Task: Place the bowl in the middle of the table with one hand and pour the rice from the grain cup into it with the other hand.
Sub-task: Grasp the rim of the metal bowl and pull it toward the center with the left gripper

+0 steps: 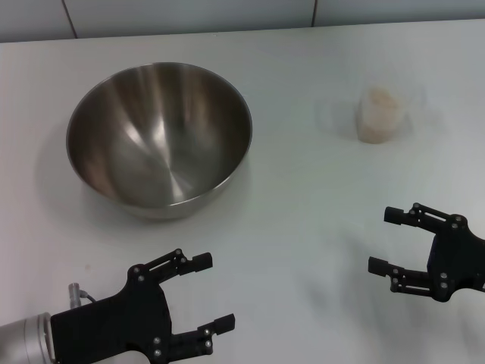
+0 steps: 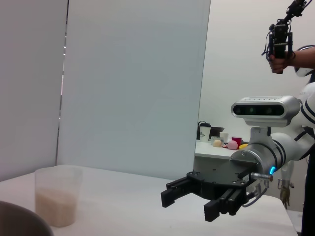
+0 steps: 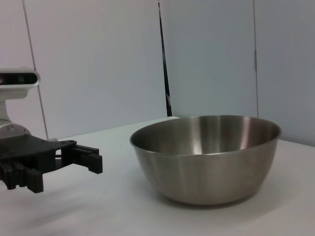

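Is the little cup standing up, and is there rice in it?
Yes, the grain cup stands upright on the table, and the rice fills roughly its lower half.

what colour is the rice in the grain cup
Off-white, slightly beige rice, seen best through the clear grain cup in the left wrist view.

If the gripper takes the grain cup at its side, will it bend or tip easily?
The grain cup looks like thin clear plastic, so a firm squeeze would probably flex its wall. The rice fills only its lower part, which likely keeps it stable. Its open top could still spill grains if tilted.
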### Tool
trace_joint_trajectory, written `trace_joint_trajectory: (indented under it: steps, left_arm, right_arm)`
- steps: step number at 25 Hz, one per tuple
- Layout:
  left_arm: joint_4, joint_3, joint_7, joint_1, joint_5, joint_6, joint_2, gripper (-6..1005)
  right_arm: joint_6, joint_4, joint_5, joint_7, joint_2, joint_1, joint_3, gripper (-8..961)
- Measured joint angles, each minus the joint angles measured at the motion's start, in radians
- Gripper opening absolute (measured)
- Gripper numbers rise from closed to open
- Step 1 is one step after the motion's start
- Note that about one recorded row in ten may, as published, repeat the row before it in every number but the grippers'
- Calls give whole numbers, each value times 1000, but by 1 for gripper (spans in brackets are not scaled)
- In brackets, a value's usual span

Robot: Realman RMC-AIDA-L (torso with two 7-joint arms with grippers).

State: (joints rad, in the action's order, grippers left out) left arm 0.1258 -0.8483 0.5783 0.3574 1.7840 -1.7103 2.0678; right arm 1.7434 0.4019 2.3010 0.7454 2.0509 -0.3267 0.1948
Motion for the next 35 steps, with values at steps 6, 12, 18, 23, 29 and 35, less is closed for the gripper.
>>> trace_joint_trajectory:
  steps: [6, 12, 18, 23, 29, 35]
  left_arm:
    - [0, 0, 0, 0, 0, 0, 0, 770]
    - [0, 0, 0, 0, 0, -4, 0, 765]
    - [0, 0, -6, 0, 0, -6, 0, 761]
    - [-3, 17, -18, 5, -2, -32, 5, 757]
    - [-17, 151, -75, 34, -5, -86, 10, 753]
    - [-23, 464, -69, 75, -16, -8, 4, 748]
  right_arm:
    - [-1, 0, 0, 0, 0, -1, 0, 828]
    - [-3, 0, 0, -2, 0, -2, 0, 828]
    - [-3, 0, 0, -3, 0, -2, 0, 827]
    - [-4, 0, 0, -3, 1, -3, 0, 827]
    - [-4, 0, 0, -3, 1, -3, 0, 828]
    - [-4, 0, 0, -3, 3, -6, 0, 828]
